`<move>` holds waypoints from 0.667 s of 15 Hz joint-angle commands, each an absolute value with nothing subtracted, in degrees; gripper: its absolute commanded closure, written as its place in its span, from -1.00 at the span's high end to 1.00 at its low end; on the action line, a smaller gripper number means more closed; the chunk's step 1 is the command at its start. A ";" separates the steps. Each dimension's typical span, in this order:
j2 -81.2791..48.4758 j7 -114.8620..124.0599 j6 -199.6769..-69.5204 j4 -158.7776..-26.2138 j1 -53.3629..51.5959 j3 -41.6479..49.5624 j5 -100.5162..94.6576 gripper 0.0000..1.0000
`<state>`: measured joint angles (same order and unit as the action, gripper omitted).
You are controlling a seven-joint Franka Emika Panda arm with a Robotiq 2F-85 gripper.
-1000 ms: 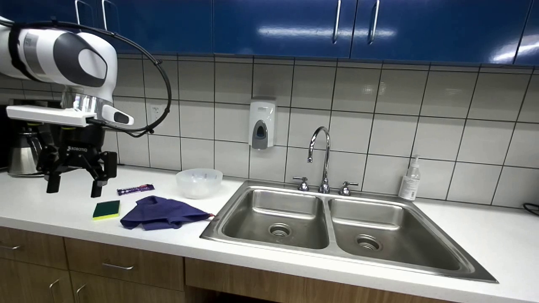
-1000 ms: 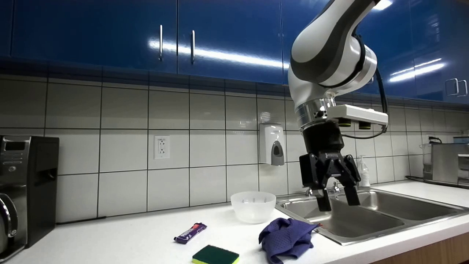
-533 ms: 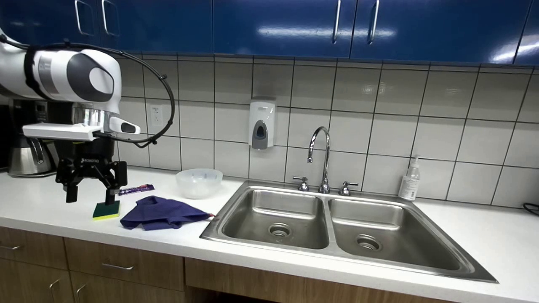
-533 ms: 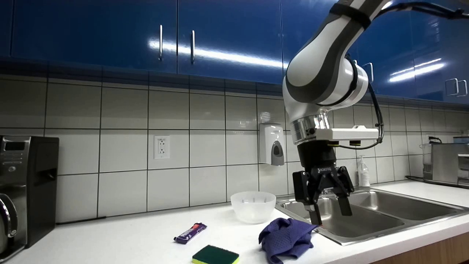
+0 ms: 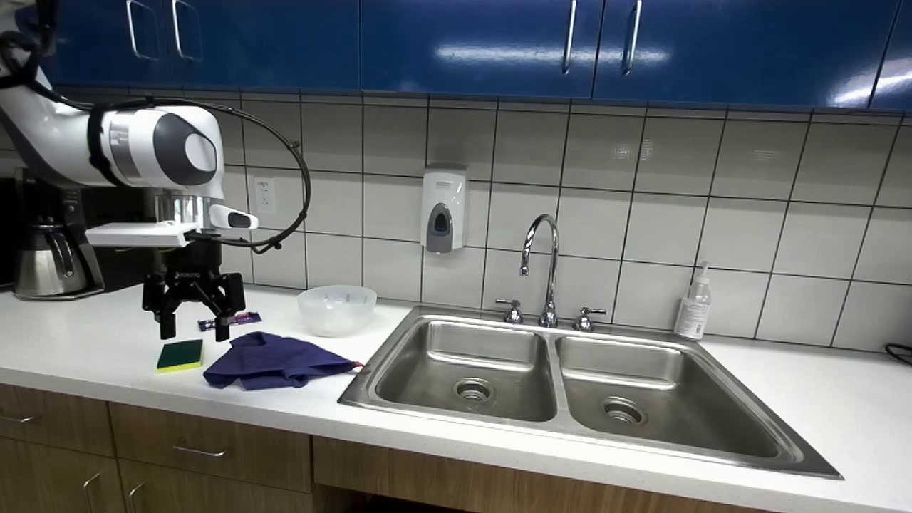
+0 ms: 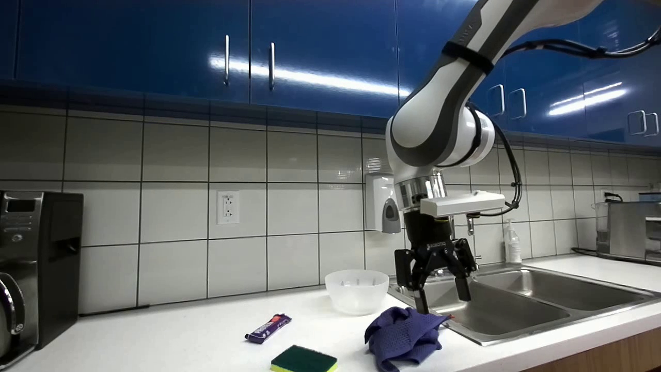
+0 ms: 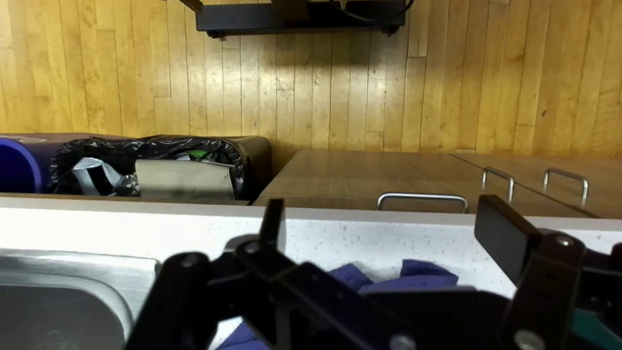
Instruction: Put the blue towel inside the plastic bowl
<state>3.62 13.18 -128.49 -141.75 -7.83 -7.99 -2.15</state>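
ROBOTIQ lettered across my gripper (image 5: 194,329). Snack bar (image 6: 268,328): print too blurred to read. In an exterior view my fingers (image 5: 167,325), spread wide, sit further right than in the earlier frame, near the blue towel (image 5: 274,362). It lies unmoved, crumpled on the white countertop (image 5: 71,335), left of the sink (image 5: 388,356), on the near side of the plastic bowl (image 5: 336,312).

"ROBOTIQ" on black housing (image 6: 433,238) above jaws (print on purple wrapper (image 6: 268,328) too blurred)
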 commanded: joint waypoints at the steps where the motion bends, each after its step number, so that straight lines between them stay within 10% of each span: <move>1: -0.89 18.56 -129.39 -137.14 -6.76 -7.45 -4.14 1.00; 10: -8.03 31.29 -132.79 -129.61 -7.61 -4.91 -3.65 1.00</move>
